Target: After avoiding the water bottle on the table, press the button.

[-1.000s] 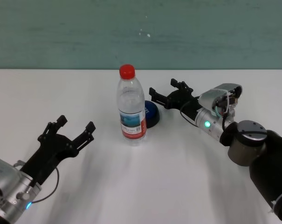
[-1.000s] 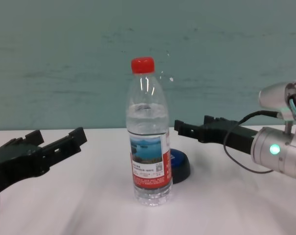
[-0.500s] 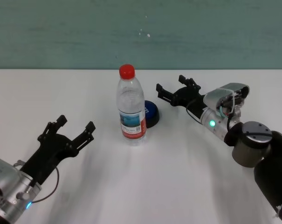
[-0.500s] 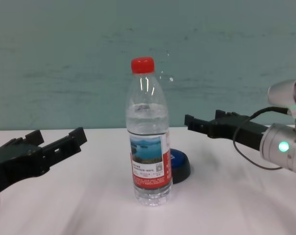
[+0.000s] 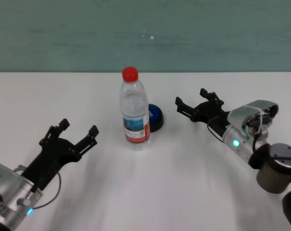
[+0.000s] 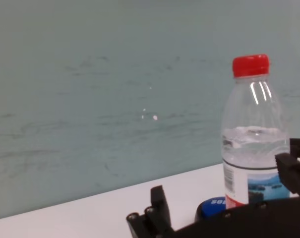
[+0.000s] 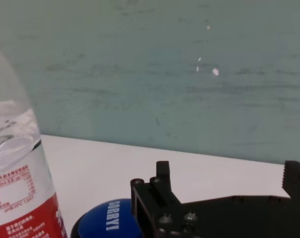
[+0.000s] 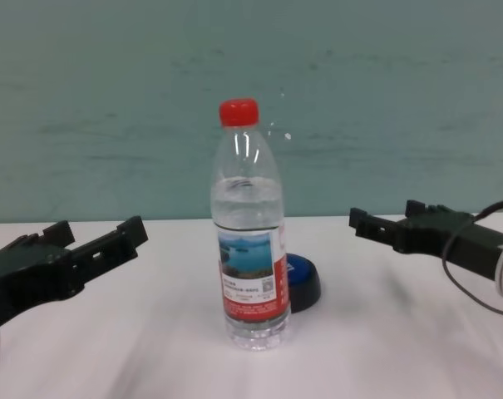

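In the head view the bottle stands upright mid-tabletop with the button tucked just behind it to the right, so a straight approach from the near side is blocked; the right end effector hangs to the right of the button, apart from it, fingers spread wide and holding nothing, aimed where it could likely come at the button from the open side, while the left end effector sits parked well to the left, also wide open and empty. The left wrist view shows the bottle in front of the button's blue edge. The right wrist view looks over the open fingers at the blue dome, partly hidden by the left finger, the bottle beside it. The chest view confirms the button half hidden behind the bottle's base, both end effectors clear of everything
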